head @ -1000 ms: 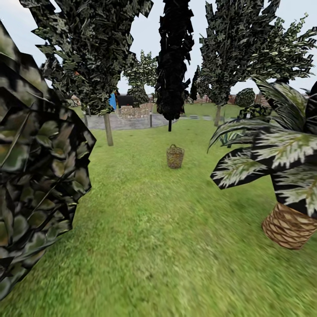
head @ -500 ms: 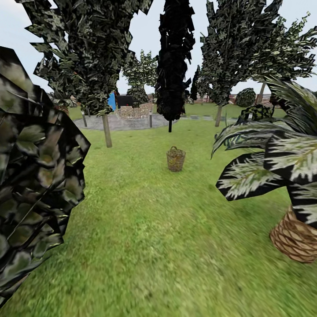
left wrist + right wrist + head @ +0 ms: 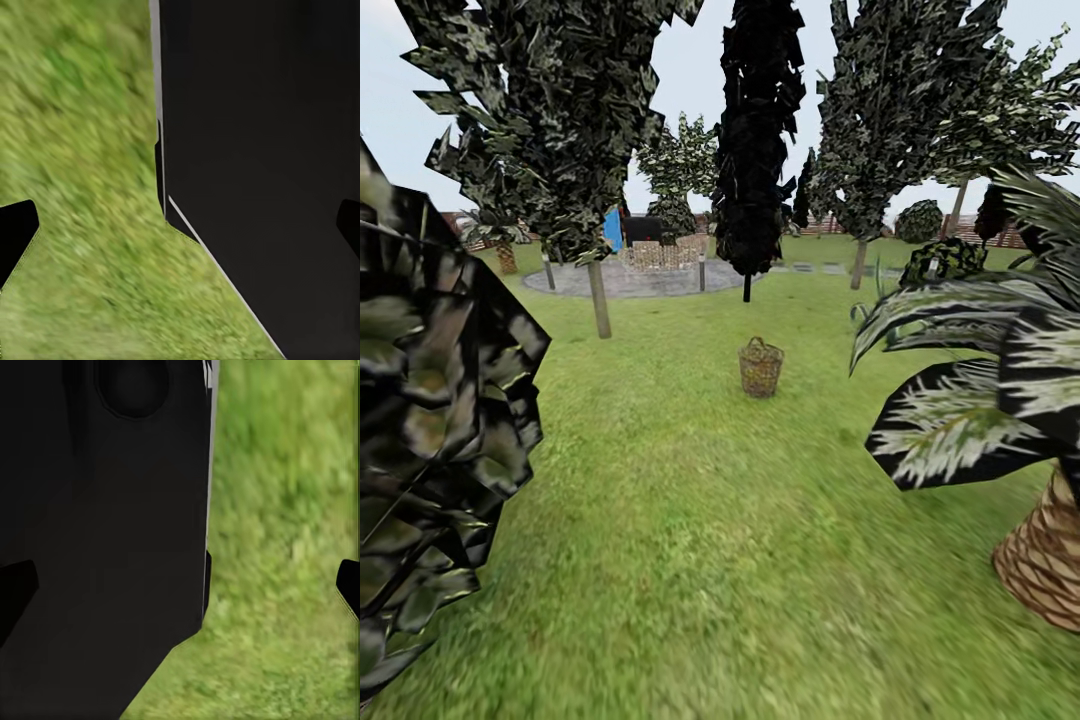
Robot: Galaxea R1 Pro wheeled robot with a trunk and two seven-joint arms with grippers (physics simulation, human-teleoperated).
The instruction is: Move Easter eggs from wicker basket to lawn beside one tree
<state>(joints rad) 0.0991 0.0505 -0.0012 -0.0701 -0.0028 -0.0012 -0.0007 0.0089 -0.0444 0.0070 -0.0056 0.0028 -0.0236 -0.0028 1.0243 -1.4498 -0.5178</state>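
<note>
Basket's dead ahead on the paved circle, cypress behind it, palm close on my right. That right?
Not quite. The head view shows the basket standing on the grass, well short of the paved circle. The rest holds: the cypress rises behind it and the palm is close on the right.

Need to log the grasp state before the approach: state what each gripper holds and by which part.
Nothing is held. The left gripper and right gripper both show fingertips spread wide with only lawn and dark robot body between them. The wicker basket stands far ahead.
</note>
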